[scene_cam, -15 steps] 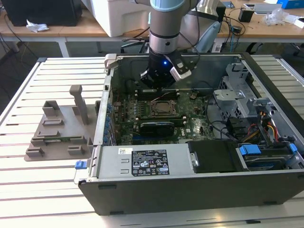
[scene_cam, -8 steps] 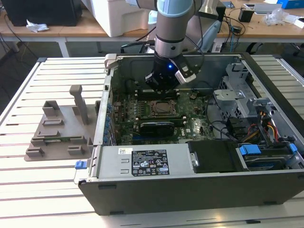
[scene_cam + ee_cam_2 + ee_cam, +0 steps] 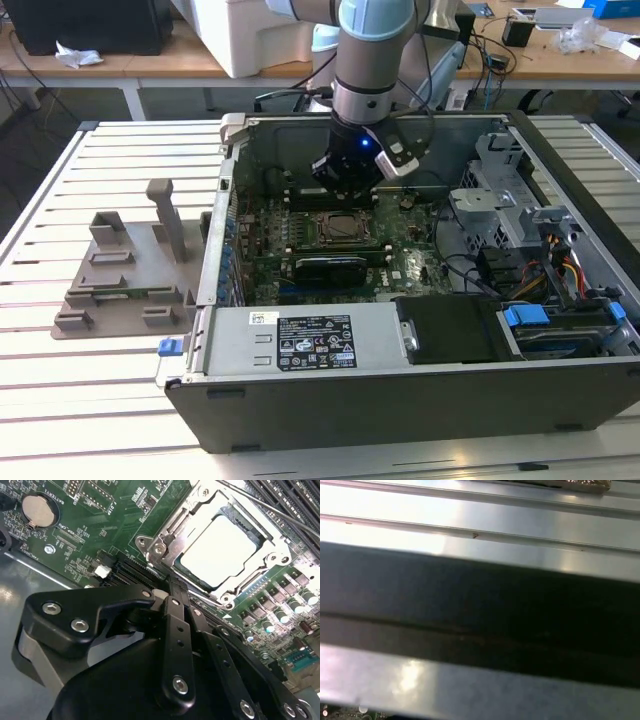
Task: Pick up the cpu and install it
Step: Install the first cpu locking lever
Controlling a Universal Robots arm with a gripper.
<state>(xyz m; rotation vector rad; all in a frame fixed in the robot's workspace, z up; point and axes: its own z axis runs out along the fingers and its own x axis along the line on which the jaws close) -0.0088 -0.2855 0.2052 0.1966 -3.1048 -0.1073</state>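
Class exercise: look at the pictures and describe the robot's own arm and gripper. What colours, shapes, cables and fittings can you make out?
In the exterior view the arm is a silver-grey cylinder with pale blue joint caps, ending in a black wrist showing a small blue light. Dark cables trail beside it. In the second wrist view the gripper is matte black, built of flat link bars pinned with silver screw heads, on a rounded black body with a grey panel at its side.
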